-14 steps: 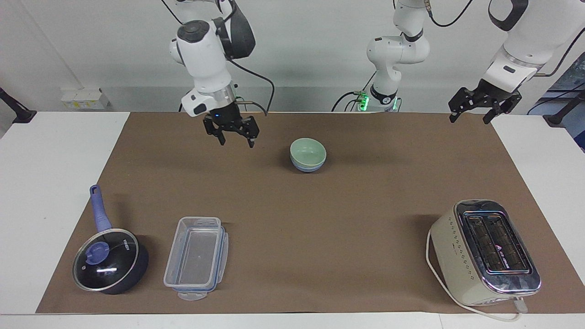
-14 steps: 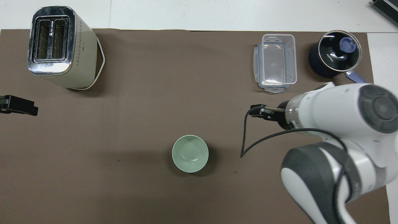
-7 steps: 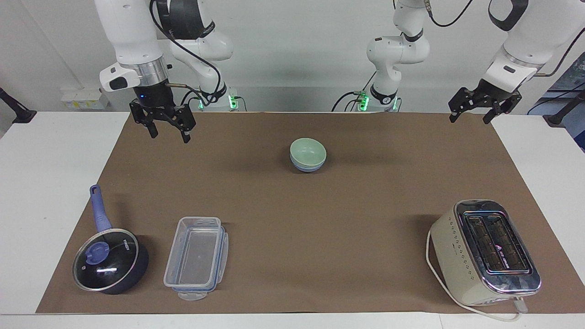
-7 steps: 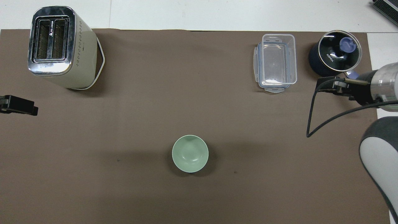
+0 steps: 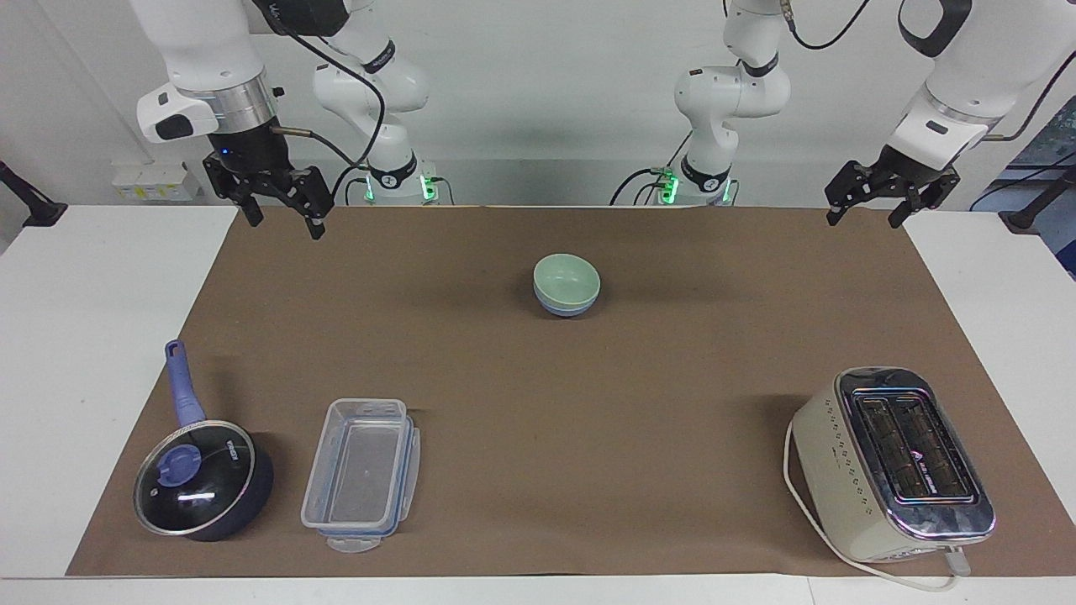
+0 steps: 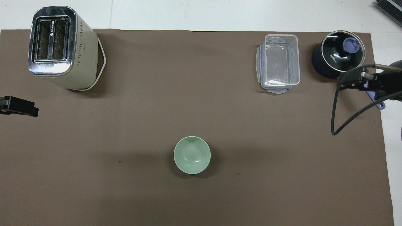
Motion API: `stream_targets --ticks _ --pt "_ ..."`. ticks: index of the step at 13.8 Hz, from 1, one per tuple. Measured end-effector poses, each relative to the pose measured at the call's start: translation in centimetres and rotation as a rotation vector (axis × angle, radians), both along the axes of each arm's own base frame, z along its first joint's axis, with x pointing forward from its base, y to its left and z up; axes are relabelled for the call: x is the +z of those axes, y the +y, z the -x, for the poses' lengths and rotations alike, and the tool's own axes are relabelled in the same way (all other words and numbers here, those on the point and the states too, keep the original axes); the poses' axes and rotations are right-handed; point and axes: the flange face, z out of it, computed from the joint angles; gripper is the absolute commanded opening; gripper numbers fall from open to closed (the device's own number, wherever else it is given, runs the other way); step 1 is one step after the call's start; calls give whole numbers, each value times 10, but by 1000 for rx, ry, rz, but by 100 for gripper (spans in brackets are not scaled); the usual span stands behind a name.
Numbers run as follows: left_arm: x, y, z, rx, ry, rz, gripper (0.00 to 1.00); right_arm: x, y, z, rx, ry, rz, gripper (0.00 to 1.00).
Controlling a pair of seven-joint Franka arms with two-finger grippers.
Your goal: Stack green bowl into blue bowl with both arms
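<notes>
Facing view, stack: sitting nested, the small round pale mint-green bowl rests inside the small round periwinkle-blue bowl, whose rim shows just beneath it, mid-mat on the brown table mat, on the robots' half.
Facing view, right gripper: black two-finger right gripper hangs over the mat's corner at the right arm's end, fingers spread, nothing between them.
Facing view, left gripper: black two-finger left gripper waits over the mat's edge at the left arm's end, fingers apart, empty.
Facing view, progress: stacking looks done; nothing left but parking the arms, by my reckoning.
Overhead view, stack: only the green bowl shows; blue bowl hidden under it.
Overhead view, grippers: left gripper pokes in at the mat's side edge; right gripper sits over the blue handle of the dark lidded saucepan.
Overhead view, bystanders: cream chrome-topped toaster and clear plastic lidded box, both well apart from the bowls.
</notes>
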Motion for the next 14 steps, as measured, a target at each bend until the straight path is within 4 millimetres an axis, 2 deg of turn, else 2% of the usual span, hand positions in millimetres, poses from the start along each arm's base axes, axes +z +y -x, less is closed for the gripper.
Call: stream_targets --ticks 14 --pt "0 0 0 0 0 0 100 -9 7 6 50 53 3 100"
